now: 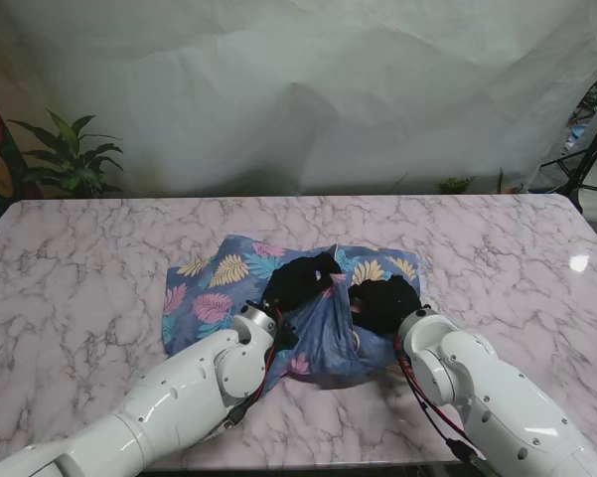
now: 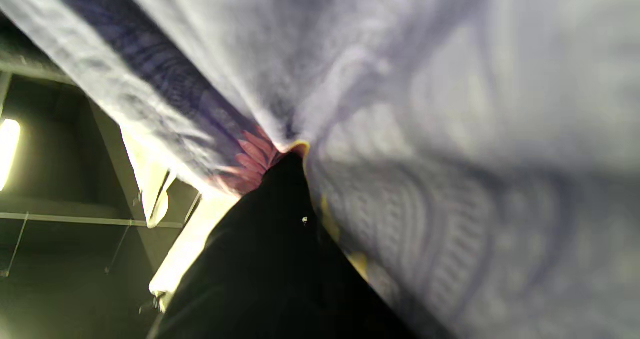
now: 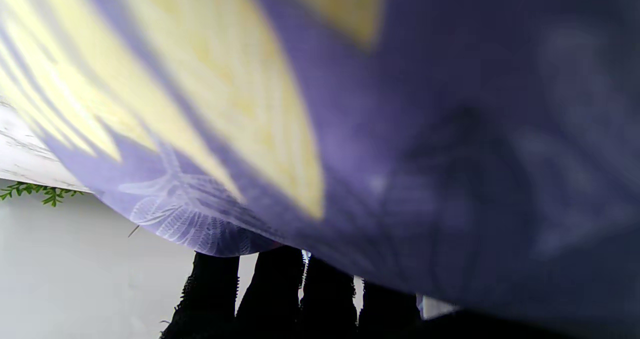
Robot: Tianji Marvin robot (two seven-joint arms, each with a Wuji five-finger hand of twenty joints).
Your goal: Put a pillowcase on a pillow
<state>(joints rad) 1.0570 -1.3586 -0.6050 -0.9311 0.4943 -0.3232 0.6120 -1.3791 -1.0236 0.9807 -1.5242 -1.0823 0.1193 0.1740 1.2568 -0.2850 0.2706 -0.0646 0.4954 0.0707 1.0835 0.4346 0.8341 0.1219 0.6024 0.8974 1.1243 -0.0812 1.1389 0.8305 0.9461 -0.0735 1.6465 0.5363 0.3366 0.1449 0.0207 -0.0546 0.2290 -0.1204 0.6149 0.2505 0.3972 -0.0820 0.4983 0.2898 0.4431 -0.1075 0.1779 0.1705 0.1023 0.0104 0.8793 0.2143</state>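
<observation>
- Stand view: pillowcase [image 1: 228, 288], blue with a leaf print, lies on the marble table [image 1: 79, 258] around the middle, closer to the near edge than the far one.
- Its left part lies flat. Its right part is bunched into a raised fold between the 2 hands.
- Left hand [image 1: 298, 281], black-gloved, sits on top of the bunched cloth with its fingers curled into it; looks like it is grasping the pillowcase.
- Right hand [image 1: 385, 303], also black-gloved, is just beside that fold on its right, touching the fabric. Can't tell from here if it is clenched on the cloth or only resting on it.
- Can't make out a separate pillow; only printed fabric shows.
- Left wrist view: blurred cloth pulled into a pinch point right at the dark fingertip [image 2: 285, 189], consistent with a grip.
- Right wrist view: pillowcase fabric fills most of the picture and drapes over 4 black fingers [image 3: 270, 289]; grip not visible.
- Potted plant [image 1: 70, 159] stands past the far-left corner of the table, in front of a white backdrop sheet [image 1: 308, 89].
</observation>
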